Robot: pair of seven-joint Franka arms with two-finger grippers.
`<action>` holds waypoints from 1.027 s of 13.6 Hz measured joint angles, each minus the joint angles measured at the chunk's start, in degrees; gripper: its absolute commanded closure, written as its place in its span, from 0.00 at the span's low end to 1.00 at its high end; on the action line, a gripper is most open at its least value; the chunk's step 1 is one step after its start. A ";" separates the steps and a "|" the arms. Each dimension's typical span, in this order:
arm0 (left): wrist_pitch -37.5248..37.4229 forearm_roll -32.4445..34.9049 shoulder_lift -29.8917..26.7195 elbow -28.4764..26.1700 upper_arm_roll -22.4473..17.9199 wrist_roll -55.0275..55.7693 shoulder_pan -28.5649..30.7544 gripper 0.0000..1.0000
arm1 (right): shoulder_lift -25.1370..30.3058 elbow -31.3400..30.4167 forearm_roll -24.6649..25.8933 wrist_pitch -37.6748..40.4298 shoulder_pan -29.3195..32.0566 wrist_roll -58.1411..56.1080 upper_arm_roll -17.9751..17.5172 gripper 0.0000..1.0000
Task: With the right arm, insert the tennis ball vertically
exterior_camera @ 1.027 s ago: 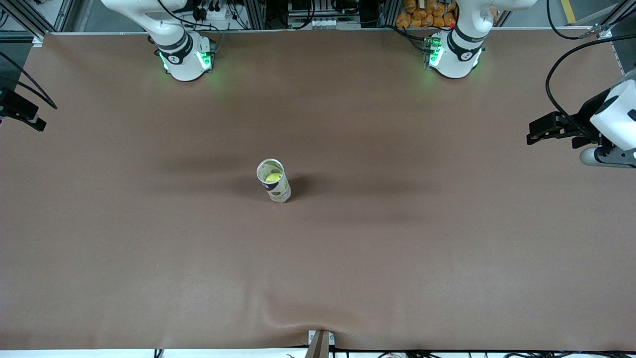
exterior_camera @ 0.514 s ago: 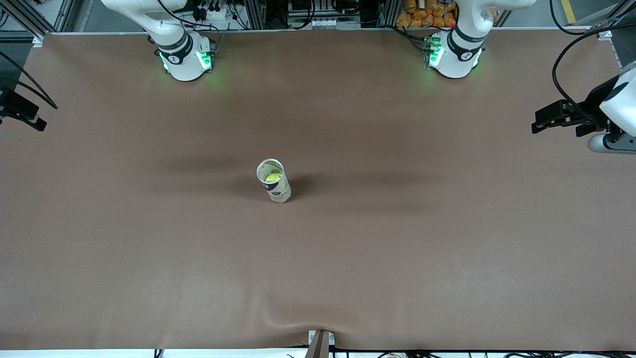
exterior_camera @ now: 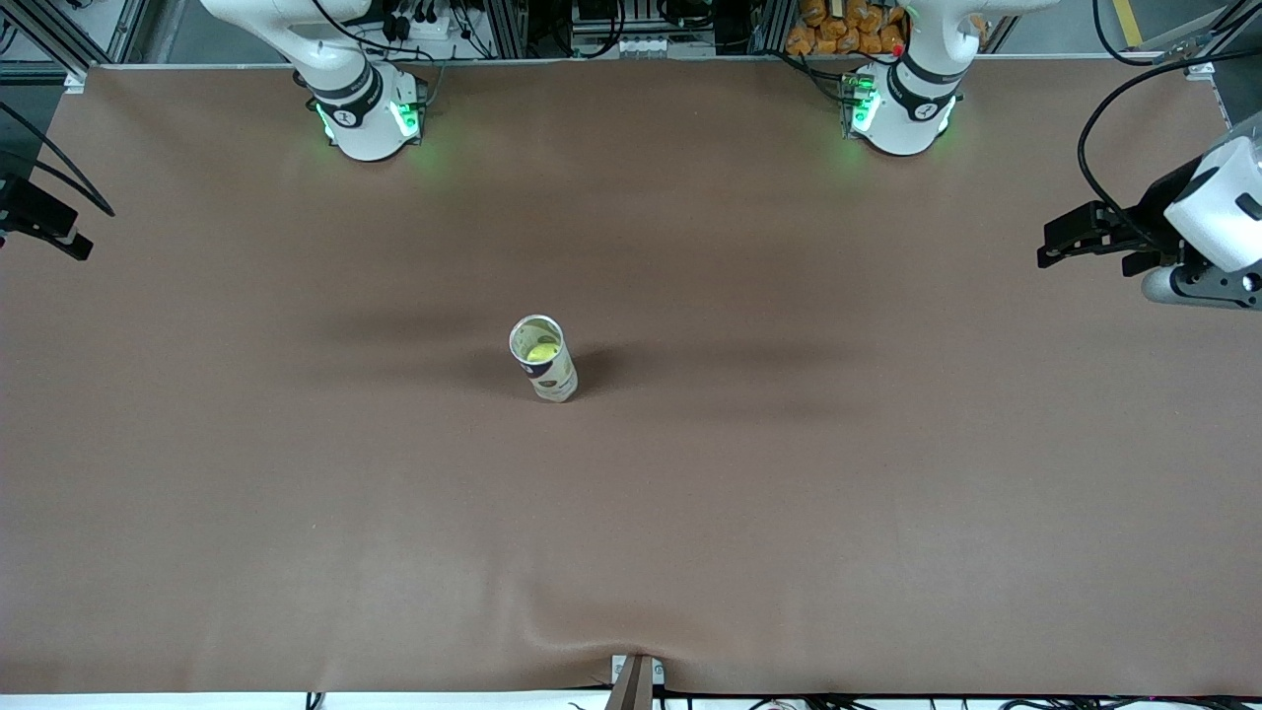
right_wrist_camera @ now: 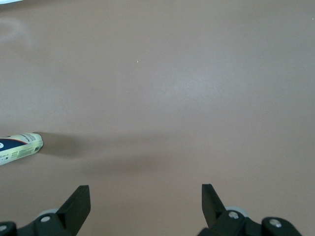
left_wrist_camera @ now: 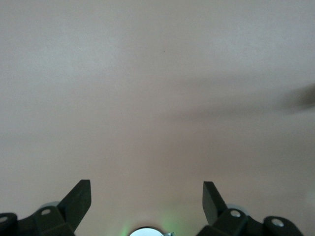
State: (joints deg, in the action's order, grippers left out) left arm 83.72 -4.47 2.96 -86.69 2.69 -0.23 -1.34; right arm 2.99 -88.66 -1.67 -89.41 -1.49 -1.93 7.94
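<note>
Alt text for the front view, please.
An upright white printed can with a tennis ball inside stands mid-table on the brown cover. The open left gripper and open right gripper hang over the table's ends.

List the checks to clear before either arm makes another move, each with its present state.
1. Tennis ball inside the can: ok.
2. Can upright at mid-table, apart from both grippers: ok.
3. Right gripper open and empty, over bare table: ok.
4. Left gripper open and empty, over the table edge at the left arm's end: ok.
5. Nothing else on the table near the can: ok.
6. How deep the ball sits in the can: cannot tell.
</note>
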 measured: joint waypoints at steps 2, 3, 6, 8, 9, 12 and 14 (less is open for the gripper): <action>0.13 0.00 -1.58 -1.38 1.32 0.05 1.17 0.00 | 0.00 0.14 0.00 0.00 0.00 -0.03 -0.01 0.00; 0.12 0.00 -2.11 -1.76 1.56 0.27 1.40 0.00 | 0.00 0.21 0.00 0.00 0.00 -0.04 -0.01 0.00; 0.07 1.16 -2.72 -2.33 1.83 2.31 1.58 0.00 | 0.00 0.29 0.00 0.00 0.00 -0.04 -0.01 0.00; 0.23 1.62 -2.80 -2.39 2.85 3.32 1.60 0.00 | 0.00 0.31 0.00 0.00 0.00 -0.05 -0.02 0.00; 0.69 1.69 -2.87 -2.45 3.23 3.76 1.59 0.00 | 0.00 0.32 0.00 0.01 0.00 -0.38 -0.02 0.00; 2.37 1.81 -3.18 -3.66 3.39 3.85 1.69 0.00 | 0.00 0.34 0.00 0.01 0.00 -7.27 0.02 0.00; 2.79 1.83 -3.29 -4.32 3.39 3.85 1.77 0.00 | 0.00 0.36 0.00 0.01 0.02 -9.43 0.11 0.00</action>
State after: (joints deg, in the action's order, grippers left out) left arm 86.51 -2.63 -0.33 -91.01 6.08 3.62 0.42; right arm 2.99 -88.31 -1.67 -89.39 -1.48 -11.36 8.05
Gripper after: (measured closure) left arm 0.000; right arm 0.000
